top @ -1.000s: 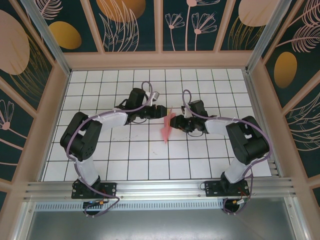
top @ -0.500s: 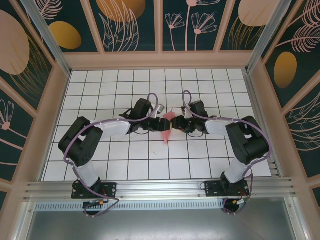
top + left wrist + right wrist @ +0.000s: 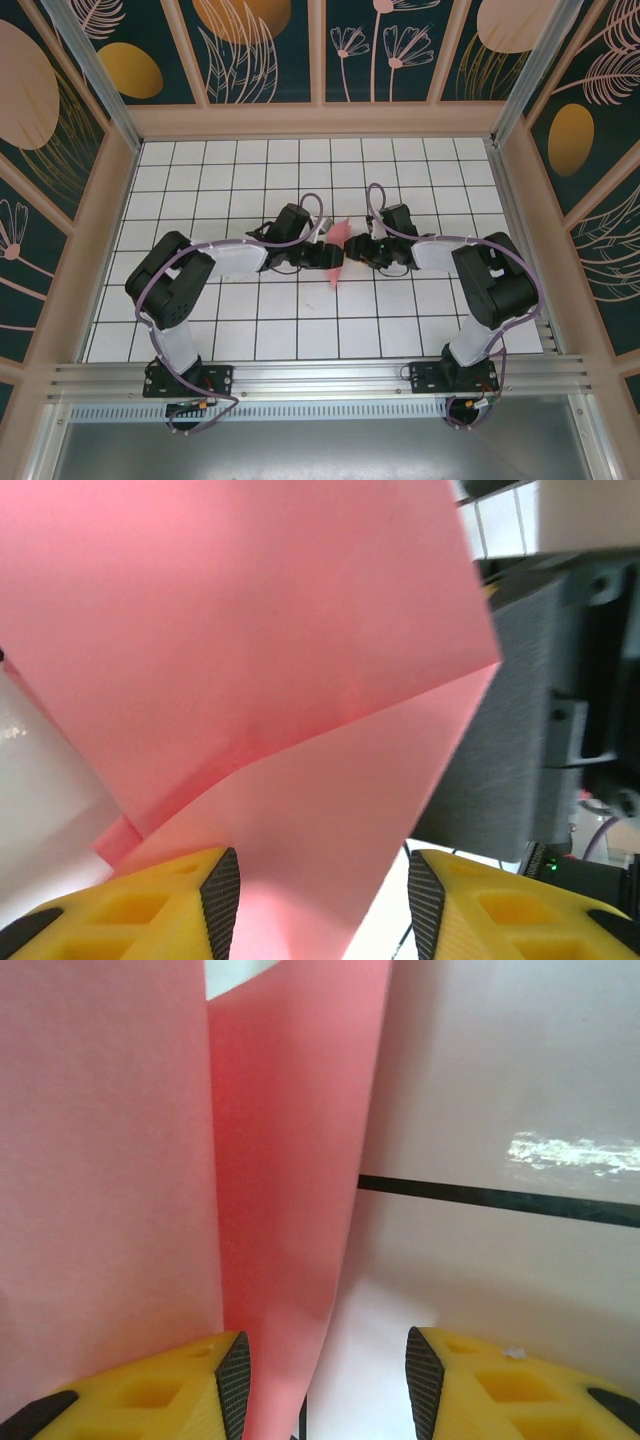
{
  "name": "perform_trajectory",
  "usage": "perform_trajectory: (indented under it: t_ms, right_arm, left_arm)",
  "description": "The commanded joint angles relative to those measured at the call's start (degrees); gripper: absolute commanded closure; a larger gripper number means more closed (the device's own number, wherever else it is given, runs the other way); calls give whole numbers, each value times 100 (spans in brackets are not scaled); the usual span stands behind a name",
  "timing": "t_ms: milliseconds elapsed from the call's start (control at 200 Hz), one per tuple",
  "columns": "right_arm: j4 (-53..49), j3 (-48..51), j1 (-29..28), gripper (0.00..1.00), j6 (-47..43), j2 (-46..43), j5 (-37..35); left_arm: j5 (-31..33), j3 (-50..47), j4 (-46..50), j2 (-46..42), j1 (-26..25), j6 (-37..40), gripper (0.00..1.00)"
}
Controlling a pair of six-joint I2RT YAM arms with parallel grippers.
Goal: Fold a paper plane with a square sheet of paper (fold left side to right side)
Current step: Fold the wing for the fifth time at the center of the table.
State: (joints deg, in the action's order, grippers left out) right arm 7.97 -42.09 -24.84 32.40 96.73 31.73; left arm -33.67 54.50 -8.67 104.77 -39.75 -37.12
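the paper plane (image 3: 340, 234) lay mid-worktop (image 3: 230, 330), its long axis running far to near, flanked by both hands and equally close to each. the left hand (image 3: 322, 900) was open, a flap passing between its fingers. the right hand (image 3: 327, 1380) was open too, paper beside one finger.

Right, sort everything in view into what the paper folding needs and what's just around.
Job: salmon-pink part-folded paper sheet; left black-and-white robot arm; right black-and-white robot arm.
Just around: white gridded tabletop; dark floral wall panels; aluminium front rail.
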Motion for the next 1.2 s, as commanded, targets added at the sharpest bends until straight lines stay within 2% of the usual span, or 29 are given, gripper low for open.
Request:
perform_trajectory:
  t_ms: [0,135,285,425,721,976,1196]
  right_arm:
    - [82,47,32,52,81,94,17]
    - [-15,44,57,52,41,102,-31]
    - [-86,130,150,52,12,-2,-48]
    - [-92,122,148,52,38,21,-26]
    - [-100,101,155,52,64,101,40]
    - [-179,113,164,53,5,85,-20]
    - [-243,165,195,53,-94,70,-52]
  left_arm:
    - [123,87,185,215,-66,140,51]
    - [146,270,123,320,-62,141,52]
    - [94,365,68,410,-68,152,48]
    - [71,445,70,499,-105,195,48]
    - [319,665,303,705,-200,355,48]
    - [374,720,283,762,-218,381,61]
    - [186,701,108,815,-207,337,78]
